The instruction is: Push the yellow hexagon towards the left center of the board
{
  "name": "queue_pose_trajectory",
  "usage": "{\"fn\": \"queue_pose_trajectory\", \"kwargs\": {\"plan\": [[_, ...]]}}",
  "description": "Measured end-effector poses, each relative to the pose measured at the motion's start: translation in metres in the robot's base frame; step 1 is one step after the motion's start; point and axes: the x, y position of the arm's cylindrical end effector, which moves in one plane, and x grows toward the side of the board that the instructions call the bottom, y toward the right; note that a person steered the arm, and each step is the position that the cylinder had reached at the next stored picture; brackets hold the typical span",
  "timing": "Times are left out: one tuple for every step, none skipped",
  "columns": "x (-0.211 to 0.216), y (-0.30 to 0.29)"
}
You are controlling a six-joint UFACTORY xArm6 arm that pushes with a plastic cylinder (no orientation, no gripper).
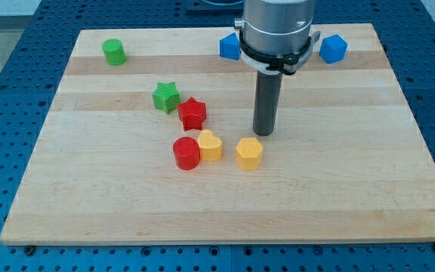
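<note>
The yellow hexagon (249,153) lies near the board's middle, a little toward the view's bottom. My tip (263,133) stands just above and slightly right of it, very close, perhaps touching its upper right edge. A yellow heart-shaped block (211,145) lies a short way left of the hexagon, touching a red cylinder (186,153) on its left.
A red star (192,113) and a green star (166,97) lie up-left of the yellow heart. A green cylinder (114,51) sits at the top left. Two blue blocks (230,47) (333,48) flank the arm at the top. The wooden board (353,189) rests on a blue table.
</note>
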Motion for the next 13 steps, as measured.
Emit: {"fn": "queue_pose_trajectory", "kwargs": {"plan": [[-0.001, 0.000], [-0.002, 0.000], [-0.010, -0.003], [-0.008, -0.004], [0.014, -0.001], [0.036, -0.002], [0.057, -0.005], [0.059, -0.006], [0.060, -0.013], [0.060, -0.026], [0.063, -0.040], [0.070, -0.039], [0.080, -0.003]]}}
